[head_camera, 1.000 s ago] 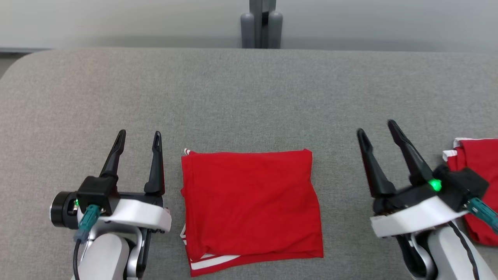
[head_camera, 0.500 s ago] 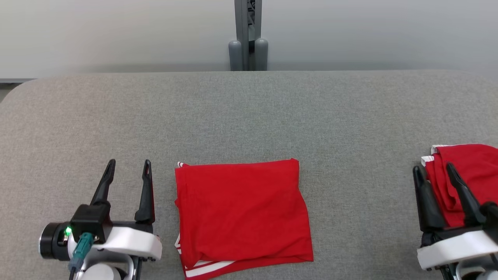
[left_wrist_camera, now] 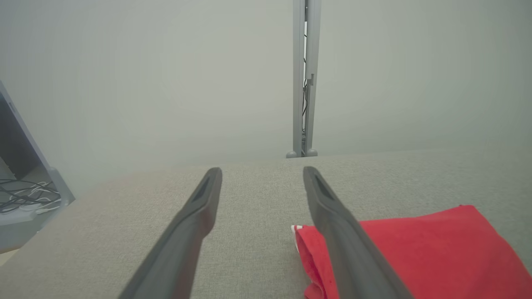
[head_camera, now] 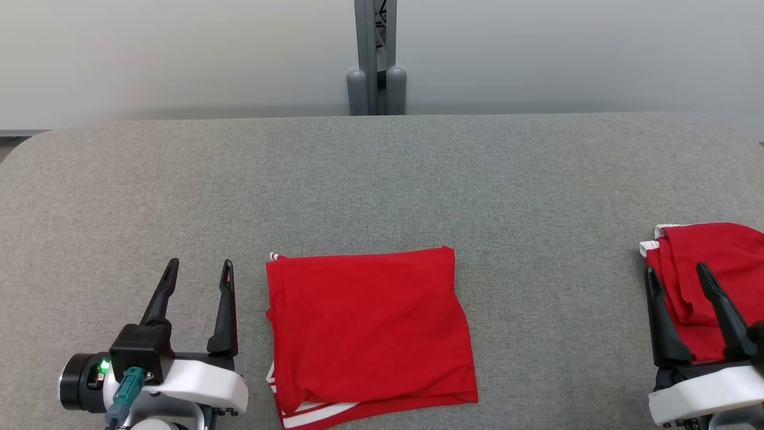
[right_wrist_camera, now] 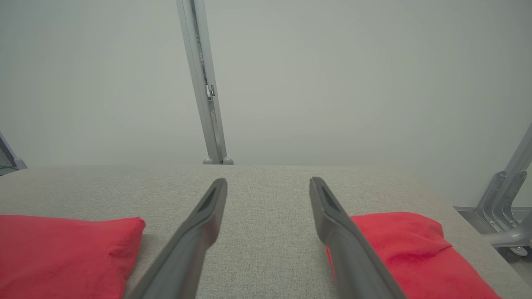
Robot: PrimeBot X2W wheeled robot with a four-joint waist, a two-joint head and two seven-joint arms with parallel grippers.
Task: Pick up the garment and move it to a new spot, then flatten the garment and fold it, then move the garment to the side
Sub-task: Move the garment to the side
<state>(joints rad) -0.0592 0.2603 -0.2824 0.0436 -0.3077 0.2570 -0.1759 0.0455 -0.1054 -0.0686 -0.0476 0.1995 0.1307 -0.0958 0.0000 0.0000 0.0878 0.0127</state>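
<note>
Head view, read left to right from the grey post standing at the far side. Left of the post and on the near side, the left gripper stood with fingers spread fully apart, nothing between them, just clear of the cloth. Straight in line with the post, near side, lay the folded red garment: a flat, rough rectangle, with a white-striped hem poking out under its near-left corner. Far right of the post, the right gripper was equally wide and empty. Its fingers overlapped a second red garment, bunched, and we could not tell whether they touched it.

Judgement: folding looked done, so moving the piece aside was the step in hand. To do it well we would take both side edges at once and pinch through every layer, including the loose hem. We would lift level and together rather than drag, and set it down clear of the bunched piece.

Surface: grey woven table cover, taut, rounded far corners; cloth on cloth would likely catch. Room: plain pale wall behind the post. Cables lay to its left in the left wrist view, a metal bracket to its right in the right wrist view.
</note>
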